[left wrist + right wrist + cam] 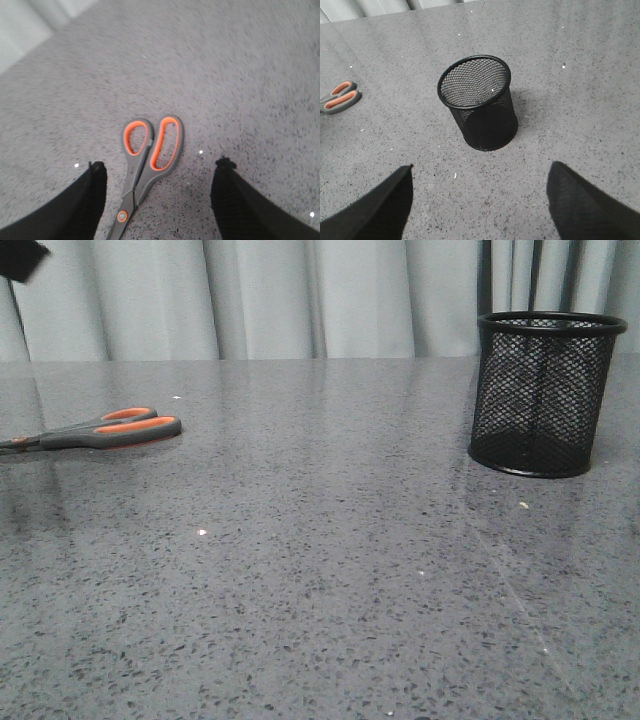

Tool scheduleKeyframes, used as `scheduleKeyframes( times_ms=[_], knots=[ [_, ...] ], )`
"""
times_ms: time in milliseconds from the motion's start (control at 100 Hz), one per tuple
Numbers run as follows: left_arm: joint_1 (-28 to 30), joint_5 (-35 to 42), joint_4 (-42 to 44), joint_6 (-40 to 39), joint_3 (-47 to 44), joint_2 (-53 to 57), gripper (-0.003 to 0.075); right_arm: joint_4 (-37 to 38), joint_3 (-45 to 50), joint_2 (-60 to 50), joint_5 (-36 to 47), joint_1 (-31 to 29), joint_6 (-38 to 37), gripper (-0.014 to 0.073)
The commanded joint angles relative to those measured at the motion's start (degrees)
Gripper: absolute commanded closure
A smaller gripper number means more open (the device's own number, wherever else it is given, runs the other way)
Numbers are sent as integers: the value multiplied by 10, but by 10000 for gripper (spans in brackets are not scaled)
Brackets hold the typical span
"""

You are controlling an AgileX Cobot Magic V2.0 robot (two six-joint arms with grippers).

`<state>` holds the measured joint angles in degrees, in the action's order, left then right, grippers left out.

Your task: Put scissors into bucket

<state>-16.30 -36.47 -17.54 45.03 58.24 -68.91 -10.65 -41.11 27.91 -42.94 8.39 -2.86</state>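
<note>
The scissors [110, 429] lie flat on the grey speckled table at the far left, grey handles with orange linings pointing right, blades running off the left edge. In the left wrist view the scissors [150, 150] lie between the part-open fingers of my left gripper [160, 172], nearer one finger, untouched. The black mesh bucket [543, 392] stands upright and empty at the right. In the right wrist view the bucket [479, 102] stands beyond my open, empty right gripper [480, 172], and the scissors' handles [339, 98] show at the edge. Only the edge of my left gripper shows in the front view.
Grey curtains [300, 295] hang behind the table's far edge. The dark edge of my left gripper shows in the top left corner of the front view. Small white specks [202, 532] dot the tabletop between the scissors and the bucket.
</note>
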Motion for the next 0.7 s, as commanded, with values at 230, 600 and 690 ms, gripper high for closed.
scheduleKeyframes(
  times_ms=[230,600,690],
  knots=[
    [-4,-185,146,57,155,-167,314,-5,-20,8,48,1,25,74],
    [2,-175,204,57,197,-197,314,-5,-20,8,46,1,29,74],
    [7,-193,179,92,201,-212,314,-5,-20,8,45,1,29,74]
  ],
)
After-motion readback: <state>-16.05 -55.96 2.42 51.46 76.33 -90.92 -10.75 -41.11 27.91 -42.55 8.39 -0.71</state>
